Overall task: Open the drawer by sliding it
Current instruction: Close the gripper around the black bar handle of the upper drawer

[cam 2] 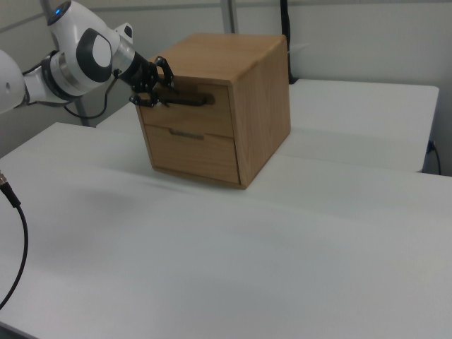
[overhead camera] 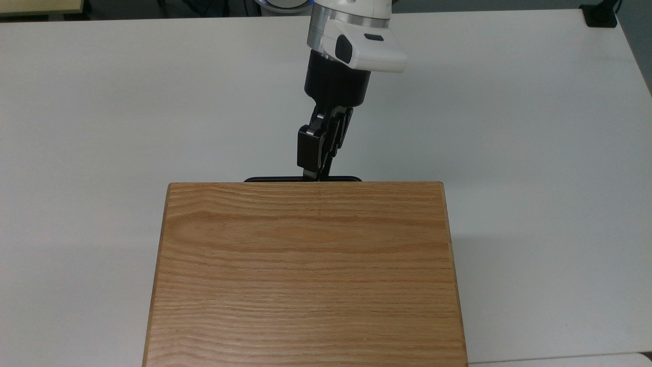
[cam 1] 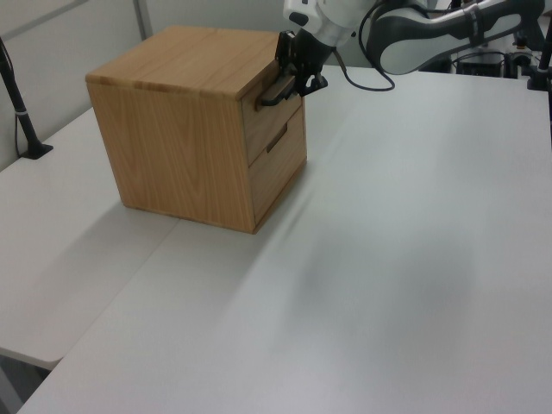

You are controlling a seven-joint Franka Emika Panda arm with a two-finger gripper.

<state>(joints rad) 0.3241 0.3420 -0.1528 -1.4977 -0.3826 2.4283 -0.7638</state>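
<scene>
1. A wooden cabinet [cam 1: 194, 129] shaped like a box stands on a smooth white worktop [overhead camera: 509, 127]. Its wood is light brown with wavy grain lines, and its top [overhead camera: 305, 275] is a flat, wide board.

2. The cabinet's front has two flat panels, one above the other. The drawer [cam 2: 194, 109] is the upper one. It is pushed all the way in, so its front sits level with the cabinet's front.

3. The drawer has a thin black bar handle [cam 2: 189, 101] that runs sideways across its front. In the top view the handle [overhead camera: 303, 179] peeks out as a dark strip just past the cabinet's far edge.

4. The lower panel [cam 2: 191, 152] has a small dark slot [cam 2: 185, 133] in place of a bar.

5. The robot arm is white and rounded, with a black wrist. It reaches in from the far side of the worktop in the top view.

6. The gripper [overhead camera: 317, 173] is black, with two flat fingers. Its tip is right at the handle, near the middle of the bar in the top view.

7. In the right view the gripper [cam 2: 159, 90] sits at the right view's left end of the bar.

8. The fingers look close together around the bar, but I cannot tell for sure whether they are squeezing it
</scene>
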